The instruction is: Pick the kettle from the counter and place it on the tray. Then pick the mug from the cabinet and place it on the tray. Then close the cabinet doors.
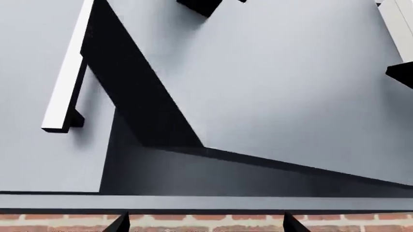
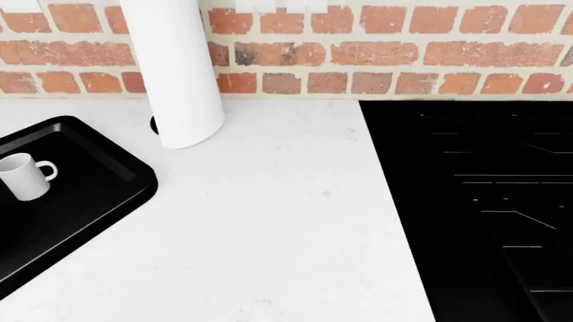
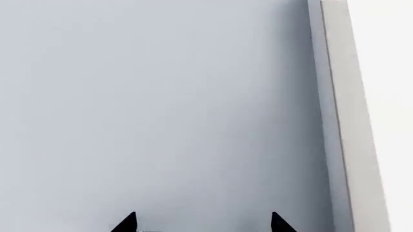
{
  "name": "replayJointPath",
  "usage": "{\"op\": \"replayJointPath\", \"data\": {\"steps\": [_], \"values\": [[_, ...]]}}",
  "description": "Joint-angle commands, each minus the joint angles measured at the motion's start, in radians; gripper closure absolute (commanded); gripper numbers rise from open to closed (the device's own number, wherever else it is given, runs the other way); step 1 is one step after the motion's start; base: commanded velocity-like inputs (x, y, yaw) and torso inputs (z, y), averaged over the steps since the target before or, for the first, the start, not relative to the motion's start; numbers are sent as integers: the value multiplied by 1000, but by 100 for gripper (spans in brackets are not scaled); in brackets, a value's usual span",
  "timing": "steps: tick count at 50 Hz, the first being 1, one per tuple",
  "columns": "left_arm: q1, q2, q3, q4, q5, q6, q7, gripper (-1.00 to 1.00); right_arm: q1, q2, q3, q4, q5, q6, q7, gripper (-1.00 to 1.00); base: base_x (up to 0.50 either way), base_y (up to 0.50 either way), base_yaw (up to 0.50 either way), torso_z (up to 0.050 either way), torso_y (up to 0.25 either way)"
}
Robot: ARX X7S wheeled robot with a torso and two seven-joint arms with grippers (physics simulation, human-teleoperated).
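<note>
On the counter (image 2: 268, 235), one tray (image 2: 107, 194), one mug (image 2: 25, 176) inside, both grippers (image 1: 203, 224) (image 3: 203, 223) spread wide.

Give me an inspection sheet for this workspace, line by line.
Surface: white speckled counter, black stovetop at its right.
Job's things: mug upright on the black tray; kettle not in view; cabinet door ajar beside another with a white bar handle.
Clutter: paper-towel roll beside the tray.
Grippers: left gripper open, facing the cabinet; right gripper open, facing a plain grey panel.
Cables: nothing seen.
Surroundings: brick wall.
</note>
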State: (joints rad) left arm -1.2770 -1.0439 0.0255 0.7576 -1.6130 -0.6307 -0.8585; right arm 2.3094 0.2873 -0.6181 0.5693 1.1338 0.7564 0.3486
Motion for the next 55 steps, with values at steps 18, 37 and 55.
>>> {"op": "replayJointPath", "data": {"steps": [18, 37, 55], "values": [[57, -6, -26, 0, 20, 14, 19, -100, -122, -100, -314, 114, -127, 0, -64, -100, 4, 1, 2, 0, 0], [103, -9, -50, 3, 31, 27, 29, -100, -138, -139, -644, 86, -431, 18, -15, -100, 5, 1, 2, 0, 0], [130, -12, -67, 0, 35, 34, 36, -100, -150, -247, -922, 295, -688, 50, 20, -100, 3, 0, 0, 0, 0]]}}
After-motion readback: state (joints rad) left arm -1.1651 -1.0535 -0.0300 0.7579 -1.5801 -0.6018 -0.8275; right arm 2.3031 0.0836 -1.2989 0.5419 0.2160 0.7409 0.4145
